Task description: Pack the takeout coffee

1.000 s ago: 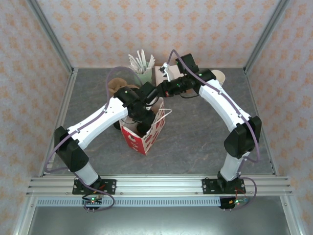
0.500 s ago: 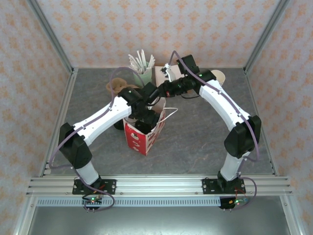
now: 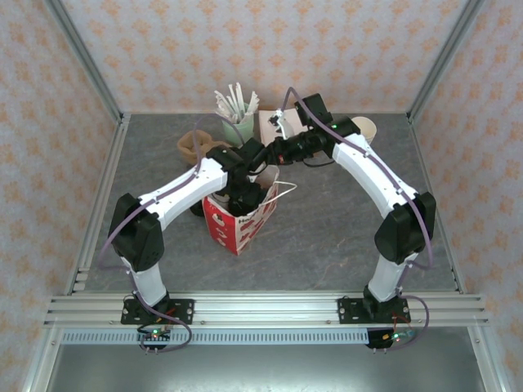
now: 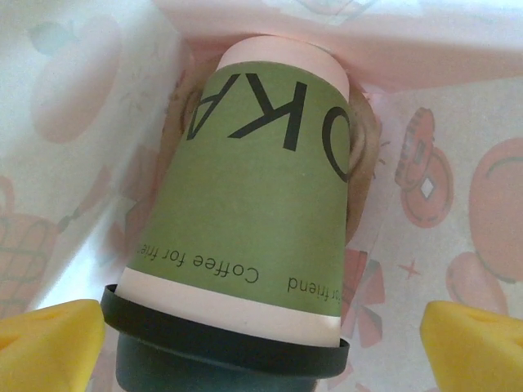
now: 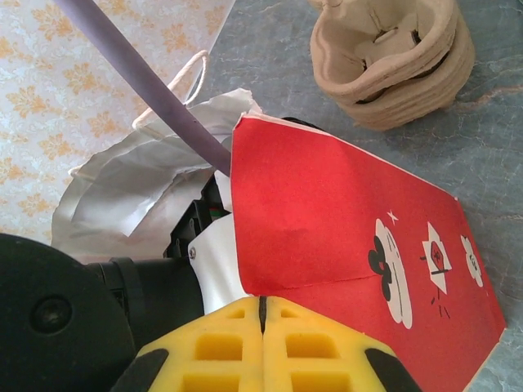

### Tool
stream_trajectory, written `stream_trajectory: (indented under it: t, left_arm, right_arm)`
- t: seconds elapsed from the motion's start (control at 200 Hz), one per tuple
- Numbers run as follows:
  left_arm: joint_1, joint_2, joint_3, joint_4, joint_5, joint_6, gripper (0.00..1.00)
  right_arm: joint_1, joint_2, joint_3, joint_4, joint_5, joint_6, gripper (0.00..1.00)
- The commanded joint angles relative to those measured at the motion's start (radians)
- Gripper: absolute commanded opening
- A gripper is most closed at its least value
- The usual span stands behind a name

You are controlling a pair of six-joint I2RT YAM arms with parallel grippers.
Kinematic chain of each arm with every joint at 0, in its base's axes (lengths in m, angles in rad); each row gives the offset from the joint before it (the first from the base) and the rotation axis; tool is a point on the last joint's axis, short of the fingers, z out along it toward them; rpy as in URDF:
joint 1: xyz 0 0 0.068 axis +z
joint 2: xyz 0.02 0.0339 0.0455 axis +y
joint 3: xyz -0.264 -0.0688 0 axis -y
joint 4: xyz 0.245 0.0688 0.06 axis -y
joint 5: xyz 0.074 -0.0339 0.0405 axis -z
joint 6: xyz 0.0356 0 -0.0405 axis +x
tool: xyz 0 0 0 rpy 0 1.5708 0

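Left gripper [image 4: 261,347] down inside the bag [image 4: 466,204], spread wide, a yellow fingertip [image 4: 45,347] off each side of the black lid, gripping nothing; one close to the lid's rim, the other well clear. Between them the cup [image 4: 261,188], green side toward the wrist camera, base toward the bag's floor, lid nearest the wrist. Looks seated in a brown pulp tray, though cannot tell whether standing straight or leaning on a wall. Against a second ago in the top view: left arm drawn in nearer the bag and bent more steeply over its mouth, the bag itself shifted only a little on the table [image 3: 351,220]. Reads as reaching down to take hold of the cup, with the coffee in but the packing not yet done. Further out, right gripper [image 5: 261,327] closed, fingers flush together, seemingly pinching the edge of the red panel to keep the mouth wide. Beyond that, a stack of pulp trays [image 5: 392,57], apart from the bag. Probably left to do: close the left gripper on the cup, still down in the bag, then let go of the rim.
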Motion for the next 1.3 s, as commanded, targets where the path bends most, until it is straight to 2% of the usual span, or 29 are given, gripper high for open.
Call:
stream_trajectory:
  t: [0.0,0.39,0.581,0.736,0.856,0.931,1.291]
  left_arm:
    - [0.005,0.018,-0.046,0.009,0.046,0.032,1.0]
    - [-0.028,0.01,-0.16,0.041,0.07,0.041,0.99]
    - [-0.033,0.012,-0.167,0.074,0.065,0.033,0.8]
    - [-0.034,0.0,-0.151,0.081,0.062,0.035,0.54]
    - [-0.034,-0.029,-0.148,0.072,0.059,0.034,0.42]
    - [-0.034,-0.053,-0.146,0.066,0.071,0.032,0.3]
    - [-0.034,-0.164,-0.082,-0.008,0.053,-0.002,0.21]
  right_arm:
    - [0.016,-0.008,-0.001,-0.014,-0.043,-0.004,0.05]
    - [0.016,-0.006,0.002,-0.015,-0.041,0.0,0.05]
    - [0.016,-0.006,0.003,-0.012,-0.042,0.002,0.05]
    - [0.017,-0.008,0.006,-0.018,-0.039,-0.001,0.05]
    - [0.017,-0.012,0.002,-0.021,-0.035,-0.001,0.05]
    - [0.016,-0.012,-0.001,-0.02,-0.035,-0.002,0.05]
    - [0.013,-0.02,-0.019,0.011,-0.023,0.02,0.05]
